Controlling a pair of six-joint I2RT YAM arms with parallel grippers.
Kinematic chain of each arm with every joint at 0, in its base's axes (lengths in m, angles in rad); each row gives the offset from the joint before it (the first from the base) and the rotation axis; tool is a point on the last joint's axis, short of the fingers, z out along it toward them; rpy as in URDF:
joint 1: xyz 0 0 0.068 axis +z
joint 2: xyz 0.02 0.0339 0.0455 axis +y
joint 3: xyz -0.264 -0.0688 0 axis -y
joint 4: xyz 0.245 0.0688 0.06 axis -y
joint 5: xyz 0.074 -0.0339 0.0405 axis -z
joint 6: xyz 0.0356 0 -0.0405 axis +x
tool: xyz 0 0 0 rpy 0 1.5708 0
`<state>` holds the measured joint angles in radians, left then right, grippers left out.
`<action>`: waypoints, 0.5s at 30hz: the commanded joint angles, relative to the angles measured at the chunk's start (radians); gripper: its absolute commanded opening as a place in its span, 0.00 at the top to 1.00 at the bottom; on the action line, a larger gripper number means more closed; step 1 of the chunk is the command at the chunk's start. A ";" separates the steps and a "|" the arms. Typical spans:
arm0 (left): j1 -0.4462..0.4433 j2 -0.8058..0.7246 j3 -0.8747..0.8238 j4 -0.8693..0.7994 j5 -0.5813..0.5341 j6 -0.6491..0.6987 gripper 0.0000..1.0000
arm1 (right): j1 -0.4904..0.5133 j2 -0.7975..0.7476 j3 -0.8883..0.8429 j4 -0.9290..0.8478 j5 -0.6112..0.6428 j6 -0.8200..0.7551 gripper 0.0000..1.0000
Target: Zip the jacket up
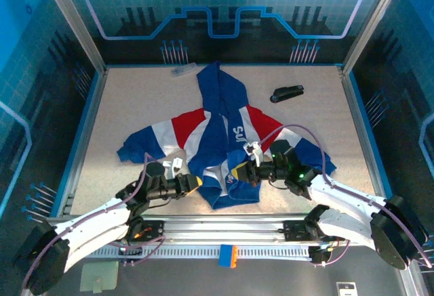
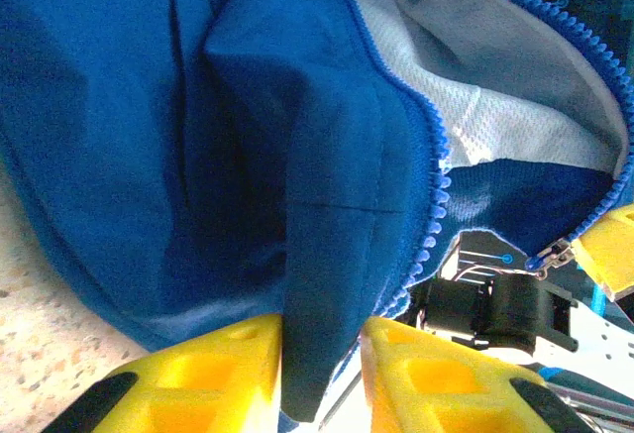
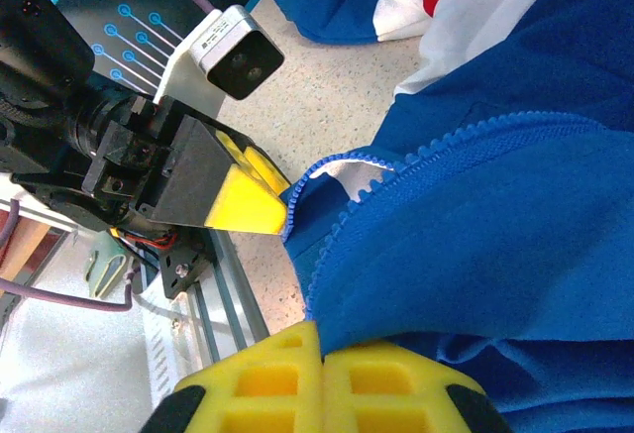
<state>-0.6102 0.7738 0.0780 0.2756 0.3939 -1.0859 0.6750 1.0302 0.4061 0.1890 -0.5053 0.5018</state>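
The royal-blue hooded jacket (image 1: 224,120) lies spread on the table, hood at the far end and red and white bands across the chest and sleeves. Its front is open at the hem. My left gripper (image 1: 194,184) is at the hem's left flap. In the left wrist view a fold of the blue jacket (image 2: 149,106) hangs between the yellow fingers (image 2: 208,374) of the left gripper (image 2: 322,374), next to the zipper teeth (image 2: 433,185). My right gripper (image 1: 240,172) holds the right flap. In the right wrist view that right gripper (image 3: 322,339) is shut on the jacket (image 3: 495,235) edge beside the zipper teeth (image 3: 342,230).
A small black stapler-like object (image 1: 287,93) lies at the back right of the table. A small clear item (image 1: 183,70) sits near the hood at the back edge. The aluminium rail (image 1: 224,231) runs along the near edge just below the hem.
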 commanded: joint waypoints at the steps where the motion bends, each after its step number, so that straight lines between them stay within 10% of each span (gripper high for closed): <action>1: 0.009 0.000 0.029 0.052 0.032 0.027 0.77 | 0.015 -0.002 0.025 0.009 0.005 0.009 1.00; 8: 0.009 -0.085 0.031 -0.032 0.029 0.030 0.87 | 0.016 -0.001 0.022 0.011 0.007 0.011 1.00; 15: 0.010 -0.148 0.037 -0.107 0.027 0.041 0.63 | 0.020 0.016 0.032 0.020 0.003 0.011 1.00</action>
<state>-0.6075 0.6415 0.0837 0.2169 0.4019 -1.0664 0.6762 1.0370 0.4076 0.1921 -0.5049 0.5053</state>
